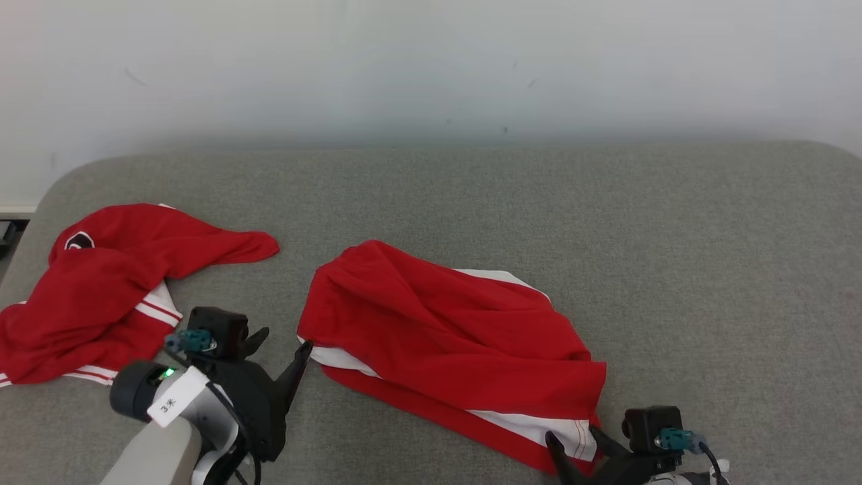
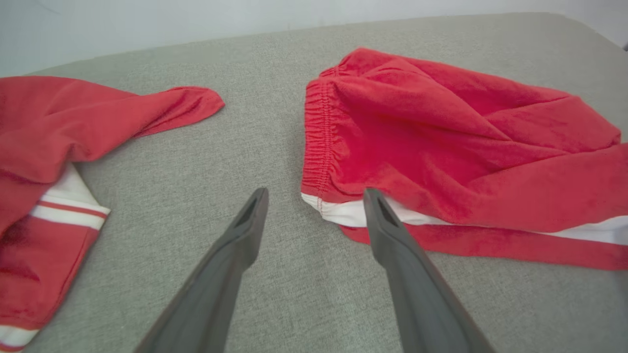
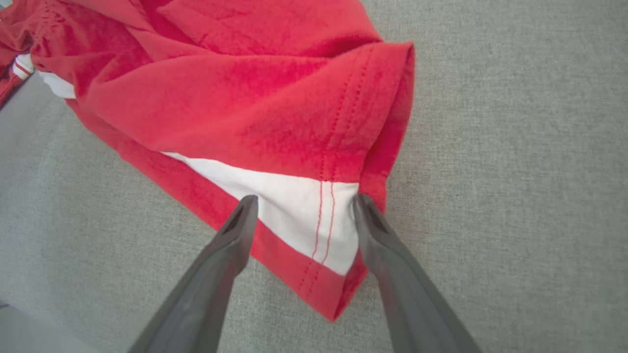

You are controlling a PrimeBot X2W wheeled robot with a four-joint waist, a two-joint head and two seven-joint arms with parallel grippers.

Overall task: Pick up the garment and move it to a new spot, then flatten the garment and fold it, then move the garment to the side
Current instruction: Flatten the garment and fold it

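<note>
1. While both pairs of jaws stand spread wide with nothing in them, the red shorts (image 1: 451, 337) lie crumpled on the grey bench (image 1: 707, 269) between them.
2. Just ahead of the left jaws, in line with the gap between their fingers, sits the elastic waistband (image 2: 319, 142); the right fingertip overlaps the white stripe (image 2: 338, 213).
3. Between the two fingers of the right jaws lies the hem corner (image 3: 304, 220); whether they touch it cannot be told.
4. A second red garment (image 1: 101, 296) lies to the outer side of the left jaws, apart from the shorts.
</note>
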